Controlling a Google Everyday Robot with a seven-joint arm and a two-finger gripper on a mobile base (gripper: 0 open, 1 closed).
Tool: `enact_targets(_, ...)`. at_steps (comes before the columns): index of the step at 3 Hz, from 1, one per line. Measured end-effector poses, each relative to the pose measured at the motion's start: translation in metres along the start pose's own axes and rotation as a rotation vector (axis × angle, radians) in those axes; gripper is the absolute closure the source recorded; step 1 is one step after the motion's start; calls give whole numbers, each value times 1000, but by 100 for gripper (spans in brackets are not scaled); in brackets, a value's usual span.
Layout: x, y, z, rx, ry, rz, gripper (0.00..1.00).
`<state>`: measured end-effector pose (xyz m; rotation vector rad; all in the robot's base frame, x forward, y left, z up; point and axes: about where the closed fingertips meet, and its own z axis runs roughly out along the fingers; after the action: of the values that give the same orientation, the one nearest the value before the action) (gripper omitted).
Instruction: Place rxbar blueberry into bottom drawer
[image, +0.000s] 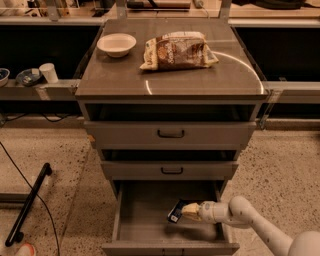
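The bottom drawer (145, 227) of the grey cabinet is pulled open and shows a plain grey interior. My gripper (186, 210) reaches in from the lower right on a white arm and is shut on the rxbar blueberry (176, 211), a small blue-wrapped bar. The bar hangs tilted, just above the drawer floor, right of the drawer's centre.
Two shallower drawers (171, 134) with black handles are closed above. On the cabinet top lie a white bowl (116, 44) and a brown-and-white snack bag (177, 51). A black bar (29, 202) and cable lie on the floor at left. Cups (48, 72) stand on a side ledge.
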<state>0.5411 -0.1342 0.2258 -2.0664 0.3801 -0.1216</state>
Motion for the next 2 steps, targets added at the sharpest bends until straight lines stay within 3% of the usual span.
enact_targets(2,-3,4,30,-32,-9,18,100)
